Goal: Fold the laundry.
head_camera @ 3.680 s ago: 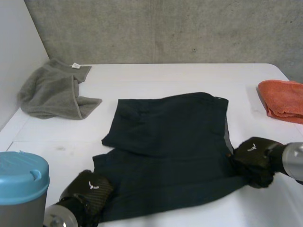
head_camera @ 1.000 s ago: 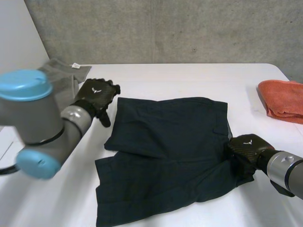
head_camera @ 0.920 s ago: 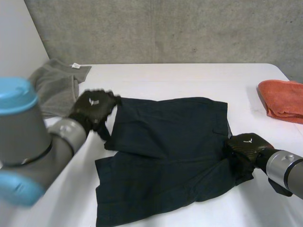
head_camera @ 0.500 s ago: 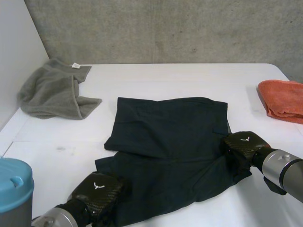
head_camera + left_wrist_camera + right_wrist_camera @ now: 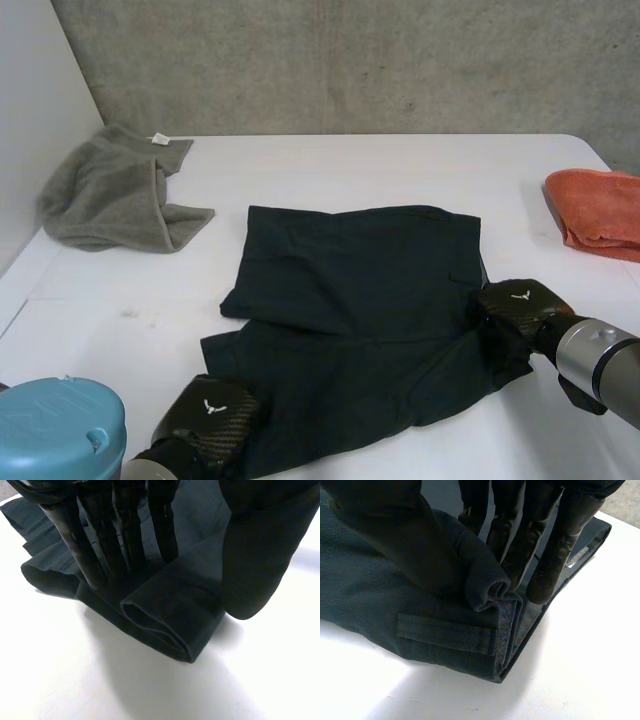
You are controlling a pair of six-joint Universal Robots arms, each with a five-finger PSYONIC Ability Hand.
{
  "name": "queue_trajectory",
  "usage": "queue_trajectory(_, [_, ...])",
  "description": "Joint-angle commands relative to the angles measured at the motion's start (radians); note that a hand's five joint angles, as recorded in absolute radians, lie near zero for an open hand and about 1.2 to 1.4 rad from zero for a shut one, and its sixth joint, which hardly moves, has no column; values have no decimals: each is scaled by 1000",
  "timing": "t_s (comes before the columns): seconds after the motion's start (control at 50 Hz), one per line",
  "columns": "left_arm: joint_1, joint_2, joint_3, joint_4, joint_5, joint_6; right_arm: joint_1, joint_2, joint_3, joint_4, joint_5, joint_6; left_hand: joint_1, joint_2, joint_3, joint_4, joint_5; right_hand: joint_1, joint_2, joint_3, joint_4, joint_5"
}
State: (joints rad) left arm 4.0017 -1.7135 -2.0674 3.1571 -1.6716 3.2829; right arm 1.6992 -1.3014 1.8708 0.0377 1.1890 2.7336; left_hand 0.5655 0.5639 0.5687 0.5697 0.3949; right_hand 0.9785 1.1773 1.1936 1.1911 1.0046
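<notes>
Dark shorts (image 5: 350, 310) lie spread in the middle of the white tabletop (image 5: 330, 165), with the two legs side by side.

The left hand (image 5: 208, 422) sits at the bottom left of the frame on the lower-left corner of the shorts. From above only its back shows, and the arm's blue cap (image 5: 55, 430) beside it is cut off by the corner. In the left wrist view, its fingers (image 5: 125, 540) run straight and close together, with their tips pressing the doubled hem. The thumb (image 5: 255, 555) stands apart at the far side of the fold and hides the cloth behind it.

The right hand (image 5: 515, 305) is at the right edge of the shorts. In the right wrist view, its fingers (image 5: 550, 545) and thumb (image 5: 405, 540) pinch a rolled-up bunch of waistband above a belt loop (image 5: 445, 632).

A crumpled grey towel (image 5: 110, 190) lies at the upper left. An orange towel (image 5: 600, 210) is cut off by the right edge.
</notes>
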Motion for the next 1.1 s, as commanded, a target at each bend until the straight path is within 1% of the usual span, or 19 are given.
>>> queue_trajectory(0.02, [-26, 8, -5, -2, -2, 3, -3, 1, -1, -4, 1, 0, 91, 93, 88, 87, 87, 418, 219, 203, 205, 217])
queue_trajectory(0.12, [-27, 3, -16, 11, -7, 8, -3, -1, 1, -9, 1, 0, 91, 93, 88, 87, 87, 418, 219, 203, 205, 217])
queue_trajectory(0.22, [-24, -24, -20, 73, -23, 11, -3, -1, 1, -9, 1, 0, 132, 134, 129, 128, 128, 418, 219, 203, 205, 217])
queue_trajectory(0.3, [-23, -50, -19, 116, -33, 11, -3, -2, 2, -7, 3, 0, 416, 418, 413, 412, 413, 418, 219, 203, 205, 217])
queue_trajectory(0.38, [-21, -67, -7, 138, -34, 11, 0, -13, 5, -4, 4, -5, 830, 832, 827, 826, 826, 418, 219, 203, 205, 217])
queue_trajectory(0.5, [-24, -9, 21, 121, -37, 38, 8, -100, 4, 46, -2, -55, 831, 832, 828, 827, 827, 418, 219, 203, 205, 217])
queue_trajectory(0.54, [-21, 37, 27, 69, -34, 98, 8, -139, 4, 97, -5, -112, 831, 832, 828, 827, 827, 418, 219, 203, 205, 217])
queue_trajectory(0.58, [-21, 66, 32, 2, -31, 156, -3, -196, 7, 206, -6, -243, 831, 832, 828, 827, 827, 418, 219, 203, 205, 217])
queue_trajectory(0.62, [-29, 95, 35, -130, -33, 245, -6, -228, 10, 292, -5, -352, 831, 832, 828, 827, 827, 418, 219, 203, 205, 217])
queue_trajectory(0.64, [-30, 103, 36, -176, -31, 268, -10, -254, 16, 380, 1, -461, 831, 832, 828, 827, 827, 418, 219, 203, 205, 217])
queue_trajectory(0.7, [-33, 123, 46, -320, -27, 328, -38, -265, 15, 487, 11, -586, 831, 832, 828, 827, 827, 418, 219, 203, 205, 217])
queue_trajectory(0.74, [-30, 126, 61, -330, -25, 333, -73, -271, 7, 545, 6, -663, 831, 832, 828, 827, 827, 418, 219, 203, 205, 217])
queue_trajectory(0.84, [-10, 107, 141, -194, -26, 333, -85, -249, -31, 461, -2, -582, 831, 832, 828, 827, 827, 418, 219, 203, 205, 217])
queue_trajectory(0.86, [-4, 88, 170, -118, -27, 333, -81, -236, -39, 437, 0, -562, 831, 832, 828, 827, 827, 418, 219, 203, 205, 217])
queue_trajectory(0.92, [11, 23, 219, 3, -28, 340, -44, -144, -79, 338, 11, -494, 831, 832, 828, 827, 827, 418, 219, 203, 205, 217])
queue_trajectory(0.94, [29, -26, 255, 76, -28, 346, -29, -118, -94, 315, 17, -480, 831, 832, 828, 827, 827, 418, 219, 203, 205, 217])
queue_trajectory(1.0, [68, -121, 347, 190, -25, 348, 29, -30, -169, 242, 58, -419, 831, 832, 828, 827, 827, 418, 219, 203, 205, 217])
queue_trajectory(1.06, [74, -210, 433, 256, -27, 353, 82, 27, -241, 179, 130, -367, 831, 832, 828, 827, 827, 418, 219, 203, 205, 217])
queue_trajectory(1.1, [80, -316, 545, 291, -28, 368, 112, 68, -300, 119, 178, -342, 831, 832, 828, 827, 827, 418, 219, 203, 205, 217])
